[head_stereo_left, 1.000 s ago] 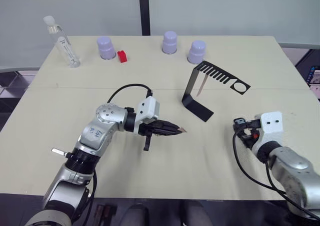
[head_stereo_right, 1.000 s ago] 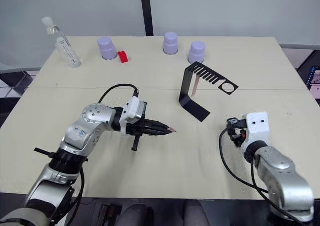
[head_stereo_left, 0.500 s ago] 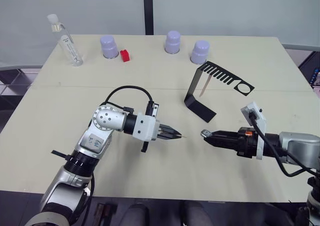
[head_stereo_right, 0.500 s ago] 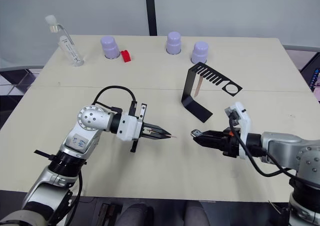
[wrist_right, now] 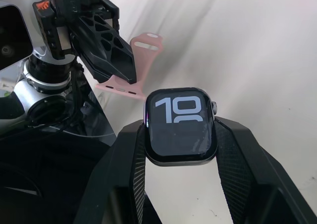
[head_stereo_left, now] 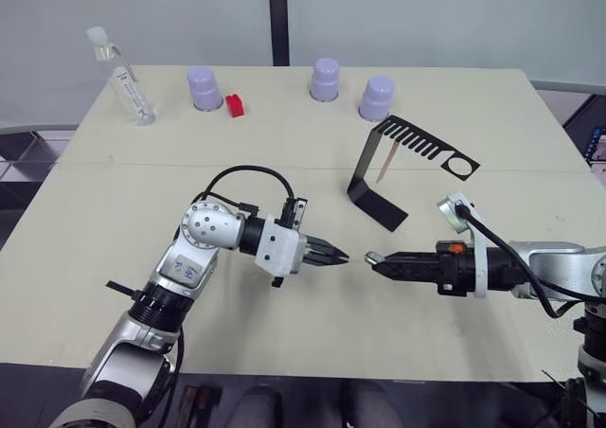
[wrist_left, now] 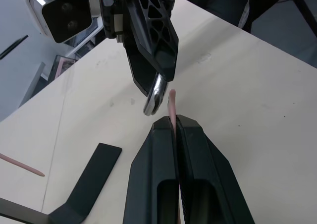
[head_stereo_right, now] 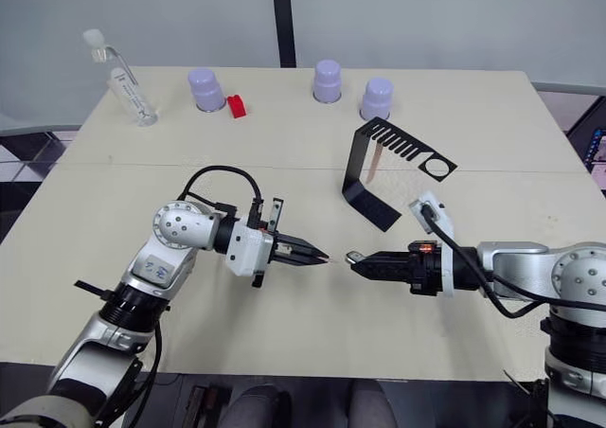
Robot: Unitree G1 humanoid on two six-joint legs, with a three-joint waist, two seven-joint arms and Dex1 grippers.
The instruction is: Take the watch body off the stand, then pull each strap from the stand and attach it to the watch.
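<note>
My left gripper is shut on a pink strap, whose end sticks out past the fingertips. My right gripper is shut on the watch body, a black case whose screen shows pale digits. The two grippers point at each other over the middle of the table, with a small gap between strap end and watch. From the right wrist, the strap sits just beyond the watch. The black stand rests behind them, a second strap hanging from its slotted arm.
Three purple cups, a red block and a clear bottle line the far side of the table. The right arm's cable loops above the table near the stand's foot.
The right gripper has swung in from the table's right side to the middle with the watch body. The left gripper has barely moved; the right one's swing narrowed the gap between strap and watch.
</note>
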